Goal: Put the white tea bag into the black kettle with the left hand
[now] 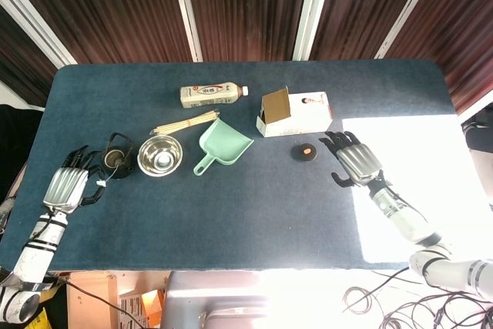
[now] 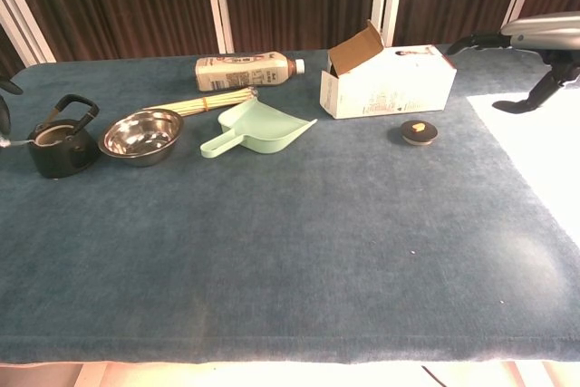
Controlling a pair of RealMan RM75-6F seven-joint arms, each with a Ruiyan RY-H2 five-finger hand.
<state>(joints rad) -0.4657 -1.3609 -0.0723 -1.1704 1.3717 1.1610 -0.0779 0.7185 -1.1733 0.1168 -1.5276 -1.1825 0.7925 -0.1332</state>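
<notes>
Head view, my left hand spread, pinching a thin white string, small black round kettle just beside my fingertips.

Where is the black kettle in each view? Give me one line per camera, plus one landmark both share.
Head view: black kettle sits at the table's left side, just left of the steel bowl, with the left hand below-left of it.
Chest view: black kettle sits at the far left edge, again just left of the steel bowl.
Shared landmark: the steel bowl, directly beside the kettle in both.
</notes>
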